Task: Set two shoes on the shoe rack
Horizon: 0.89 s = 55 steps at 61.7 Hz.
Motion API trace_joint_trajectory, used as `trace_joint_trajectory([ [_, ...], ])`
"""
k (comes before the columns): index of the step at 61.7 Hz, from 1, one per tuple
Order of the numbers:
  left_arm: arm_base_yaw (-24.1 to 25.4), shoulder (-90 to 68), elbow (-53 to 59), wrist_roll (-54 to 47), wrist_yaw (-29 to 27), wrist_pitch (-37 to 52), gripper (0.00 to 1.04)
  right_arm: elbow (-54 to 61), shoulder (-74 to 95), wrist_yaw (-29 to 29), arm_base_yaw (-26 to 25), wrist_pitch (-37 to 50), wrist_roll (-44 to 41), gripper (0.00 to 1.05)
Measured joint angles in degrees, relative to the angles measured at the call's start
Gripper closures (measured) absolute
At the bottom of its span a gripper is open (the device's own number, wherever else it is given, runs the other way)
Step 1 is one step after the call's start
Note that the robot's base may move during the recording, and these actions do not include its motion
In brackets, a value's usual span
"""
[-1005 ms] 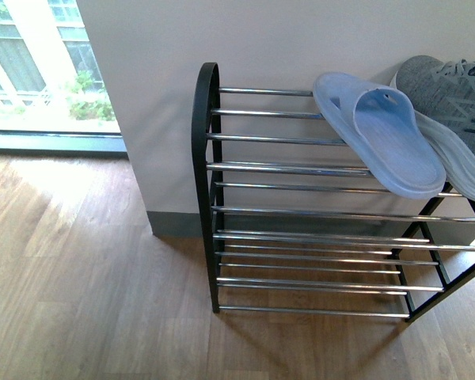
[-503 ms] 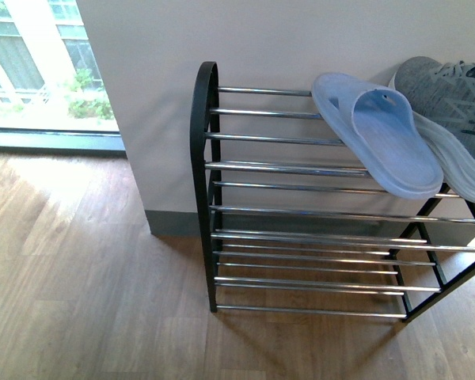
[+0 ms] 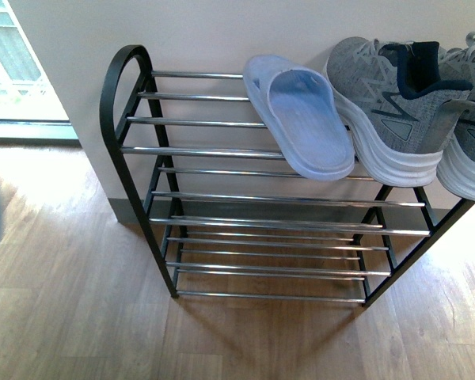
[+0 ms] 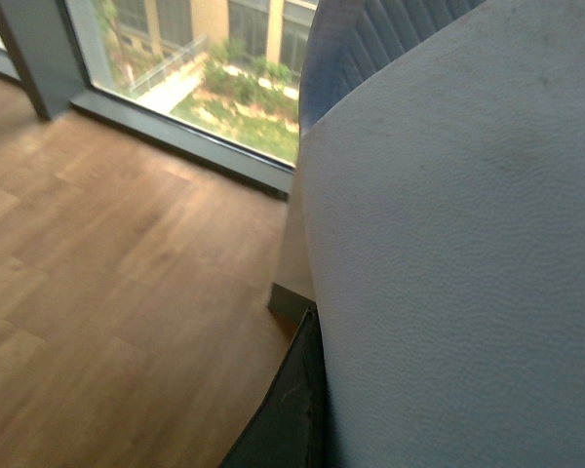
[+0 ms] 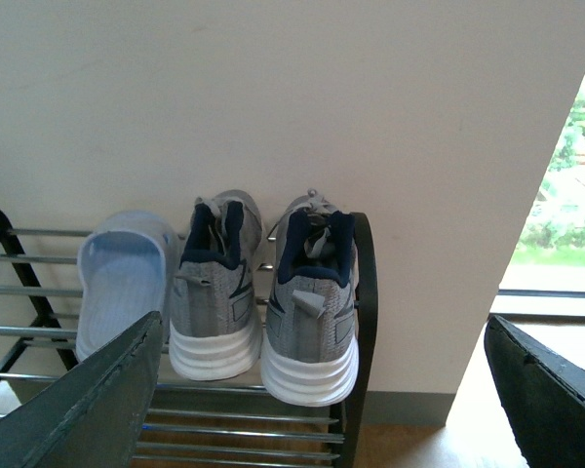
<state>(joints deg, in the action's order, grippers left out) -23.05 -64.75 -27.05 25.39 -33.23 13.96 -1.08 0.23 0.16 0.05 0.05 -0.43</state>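
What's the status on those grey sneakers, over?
Right gripper open, empty. Left gripper shut on pale blue rubber slipper. Both grey knit sneakers on black-and-chrome shoe rack, top tier, beside another blue slipper. Nothing in the way.

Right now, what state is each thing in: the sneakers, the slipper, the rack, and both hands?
Left grey sneaker: on the rack's top tier, upright, heel outward.
Right grey sneaker: on the top tier beside it, upright, heel outward.
Blue slipper: on the top tier, left of the sneakers, sole down.
Shoe rack: standing against the wall, lower tiers bare.
Right hand: open, holding nothing.
Left hand: a dark finger in view; a pale blue-grey surface fills the right half of the view.
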Motion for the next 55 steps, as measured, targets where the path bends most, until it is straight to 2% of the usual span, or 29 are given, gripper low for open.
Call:
trace_joint_trajectory([
  [8,1.01,-13.05,-11.43,1.97,11.41,-4.46,1.03,0.00,0.00,-0.02,0.00,-0.02,0.00,0.09],
  [28,4.26,-38.27,-35.32,-5.77,22.32,-18.23,1.03,0.00,0.00,-0.04,0.00,-0.02,0.00,0.09],
  [42,4.52,-50.42,-52.94,-15.39,27.23,-26.75,1.03,0.00,0.00,-0.04,0.00,-0.02,0.00,0.09],
  [55,3.67,-58.34,-60.74,-23.10,27.47,-31.23,1.03,0.00,0.00,-0.02,0.00,-0.02,0.00,0.09],
])
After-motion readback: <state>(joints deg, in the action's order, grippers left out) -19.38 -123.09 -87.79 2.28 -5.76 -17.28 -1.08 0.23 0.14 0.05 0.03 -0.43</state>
